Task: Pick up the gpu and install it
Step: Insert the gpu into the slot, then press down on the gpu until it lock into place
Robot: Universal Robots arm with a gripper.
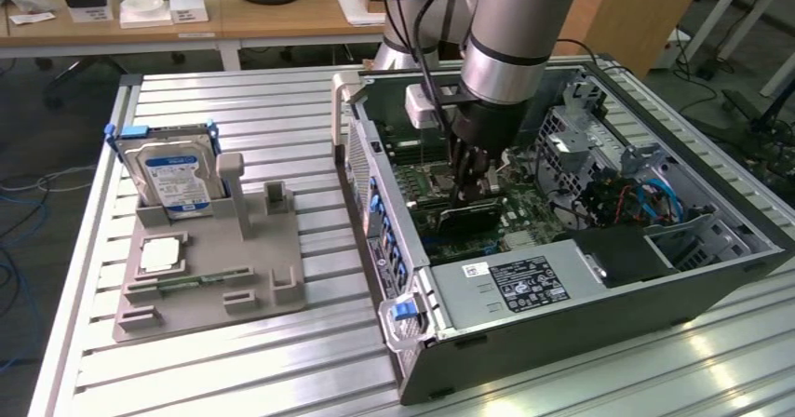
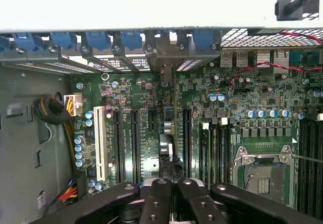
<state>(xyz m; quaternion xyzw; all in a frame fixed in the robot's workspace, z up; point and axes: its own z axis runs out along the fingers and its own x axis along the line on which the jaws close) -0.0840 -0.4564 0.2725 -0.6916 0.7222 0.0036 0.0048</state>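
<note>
Green circuit board and a dark face are what we see of the gpu (image 1: 470, 220), which stands on edge inside the open computer case (image 1: 695, 277), low over the motherboard (image 1: 528, 214) and directly under the gripper (image 1: 476, 190). In the wrist view the card appears edge-on as a thin line (image 2: 173, 108) running from the fingers toward the rear slot brackets (image 2: 166, 57), lined up with one of the long black expansion slots (image 2: 186, 138). The black fingers (image 2: 156, 199) sit close together around the card's top edge, so we judge them pinched on it; whether its contacts are already seated in the slot, we cannot tell. We would treat this card as light, stiff and thin, yet fragile: the board can flex and its small parts can be knocked off. The bare upper edge near the middle looks like the sound place to hold, clear of the gold contacts and the metal bracket end. On the aluminium table (image 1: 249, 380) outside the case, the grey fixture (image 1: 236, 268) holds a hard drive (image 1: 174, 180) with a blue-white label and a small memory stick (image 1: 186, 280).
</note>
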